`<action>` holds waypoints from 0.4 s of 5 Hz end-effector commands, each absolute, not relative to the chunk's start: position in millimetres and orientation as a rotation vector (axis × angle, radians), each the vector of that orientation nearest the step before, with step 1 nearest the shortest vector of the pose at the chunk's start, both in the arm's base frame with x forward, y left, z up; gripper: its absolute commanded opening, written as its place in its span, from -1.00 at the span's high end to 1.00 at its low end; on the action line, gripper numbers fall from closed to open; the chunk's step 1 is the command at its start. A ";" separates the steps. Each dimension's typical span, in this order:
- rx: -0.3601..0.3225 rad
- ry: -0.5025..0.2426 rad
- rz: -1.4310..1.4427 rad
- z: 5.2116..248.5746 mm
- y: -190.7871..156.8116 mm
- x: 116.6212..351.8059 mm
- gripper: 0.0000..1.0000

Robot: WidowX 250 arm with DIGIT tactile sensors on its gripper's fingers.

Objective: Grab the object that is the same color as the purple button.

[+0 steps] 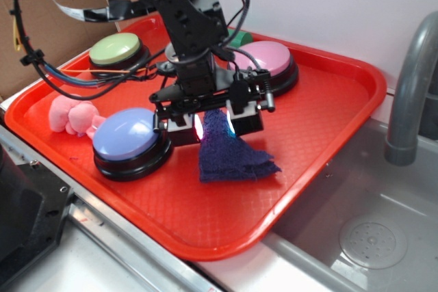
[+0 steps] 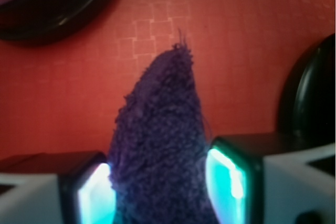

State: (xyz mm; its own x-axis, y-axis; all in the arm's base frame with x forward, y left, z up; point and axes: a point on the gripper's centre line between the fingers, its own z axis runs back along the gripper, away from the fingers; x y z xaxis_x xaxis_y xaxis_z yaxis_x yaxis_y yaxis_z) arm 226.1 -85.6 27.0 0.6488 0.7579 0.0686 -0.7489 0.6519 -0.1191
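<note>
The hand (image 1: 213,124) sits low over the red tray (image 1: 328,141), fingers nearly closed w/ the navy-purple rag (image 1: 229,148) pinched between them. In the wrist view the rag (image 2: 160,150) fills the gap btwn the two pads (image 2: 226,182), both glowing cyan, touching the fuzzy cloth on each side; its pointed end stands out ahead of the pads over the tray's red waffle texture (image 2: 79,87). In the exterior view the rag's upper part is up in the hand while its lower folds spread out on the tray floor, approx. mid-tray.

The purple button (image 1: 131,143), pale lavender dome on black base, is just beside the hand on the tray's near-left; rag and button are close but apart. A pink plush toy (image 1: 74,117) lies touching the button's left side. Green-topped button (image 1: 118,52) is at the back left, pink-topped button (image 1: 268,65) at the back right, w/ a small green object (image 1: 239,39) half hidden behind the arm.

Tray rests on a metal counter (image 1: 137,251) next to a sink (image 1: 369,237) w/ a grey faucet (image 1: 409,94). Cardboard (image 1: 48,25) stands behind left. No readable labels or writing anywhere.
</note>
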 end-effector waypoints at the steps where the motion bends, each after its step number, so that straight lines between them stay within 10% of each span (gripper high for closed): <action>1: -0.113 -0.154 0.849 40.1 -79.2 242.6 1.00; 2: -0.079 -0.156 0.830 41.5 -80.1 244.9 1.00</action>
